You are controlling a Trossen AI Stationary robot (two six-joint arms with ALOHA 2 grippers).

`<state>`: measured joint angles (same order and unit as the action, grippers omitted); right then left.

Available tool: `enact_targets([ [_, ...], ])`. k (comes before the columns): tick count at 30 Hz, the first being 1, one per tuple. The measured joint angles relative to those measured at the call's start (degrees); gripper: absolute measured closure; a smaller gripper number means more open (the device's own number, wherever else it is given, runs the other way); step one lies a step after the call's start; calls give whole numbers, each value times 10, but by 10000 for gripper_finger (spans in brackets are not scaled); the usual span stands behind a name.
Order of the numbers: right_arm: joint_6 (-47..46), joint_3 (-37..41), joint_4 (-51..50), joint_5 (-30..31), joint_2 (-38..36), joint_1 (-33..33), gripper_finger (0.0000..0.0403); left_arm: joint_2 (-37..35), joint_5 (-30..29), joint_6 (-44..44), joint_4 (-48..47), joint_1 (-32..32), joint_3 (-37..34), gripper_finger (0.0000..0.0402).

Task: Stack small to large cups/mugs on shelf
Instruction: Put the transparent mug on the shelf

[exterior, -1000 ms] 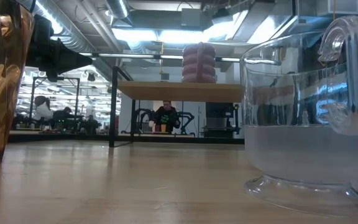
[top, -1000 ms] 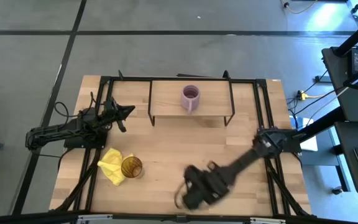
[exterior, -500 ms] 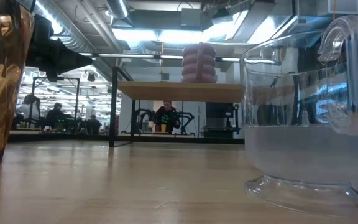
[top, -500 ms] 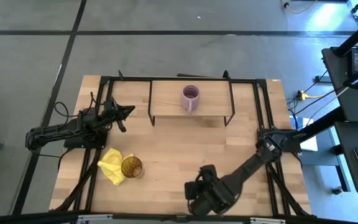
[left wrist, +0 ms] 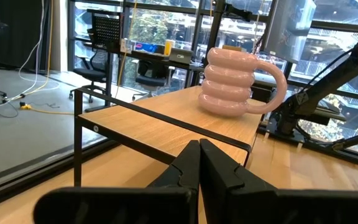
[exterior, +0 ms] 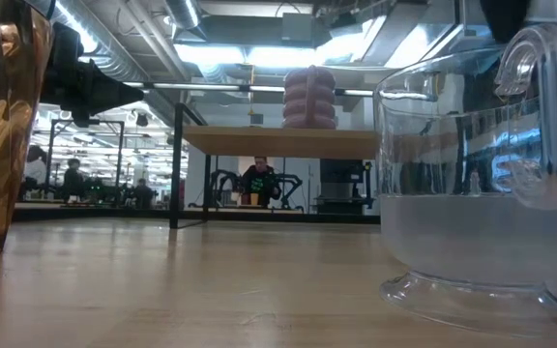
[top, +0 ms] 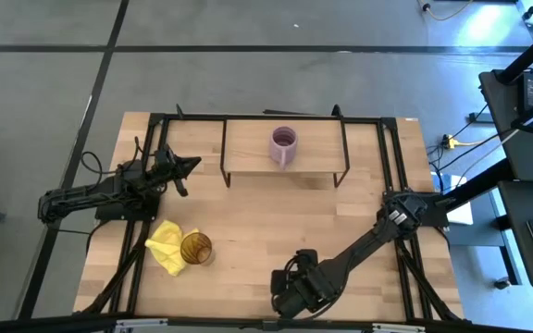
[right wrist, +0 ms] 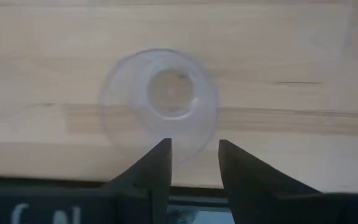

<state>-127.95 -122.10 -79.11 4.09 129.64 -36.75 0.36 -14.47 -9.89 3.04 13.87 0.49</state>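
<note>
A purple mug stands upright on the light-wood shelf at the table's far side; it also shows in the left wrist view. An amber ribbed tumbler stands on the table at the near left. A small clear glass cup stands on its foot by the near edge and shows close up in the low view. My right gripper hovers over it, open, pointing down, with its fingertips above the cup's rim. My left gripper is shut and empty, left of the shelf.
A yellow cloth lies beside the amber tumbler. The shelf's thin black wire legs stand on the tabletop. The black table frame runs along the sides. Bare wood lies between the shelf and the near edge.
My right gripper has shifted a little along the table's near edge, first toward the right, then back left. It now stands over the glass cup, and a dark shape has appeared above the cup in the low view. The cups have not moved.
</note>
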Motion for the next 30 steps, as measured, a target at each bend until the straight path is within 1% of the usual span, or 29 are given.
enact_targets([
  [4, -6, 25, 3, -25, 0, 0, 270, 0, 0, 0, 0, 0, 0, 401],
  [11, -8, 56, 32, -25, 1, 5, 270, 0, 0, 0, 0, 0, 0, 401],
  [15, -6, 62, 48, -15, 1, 5, 270, 0, 0, 0, 0, 0, 0, 401],
  [19, -1, 63, 37, -13, 1, 4, 270, 0, 0, 0, 0, 0, 0, 401],
  [23, 1, 63, 5, -12, 1, 5, 270, 0, 0, 0, 0, 0, 0, 401],
  [26, 5, 63, -5, -12, 1, 5, 281, 0, 0, 0, 0, 0, 0, 401],
  [30, 12, 63, -4, -12, 1, 5, 308, 0, 0, 0, 0, 0, 0, 401],
])
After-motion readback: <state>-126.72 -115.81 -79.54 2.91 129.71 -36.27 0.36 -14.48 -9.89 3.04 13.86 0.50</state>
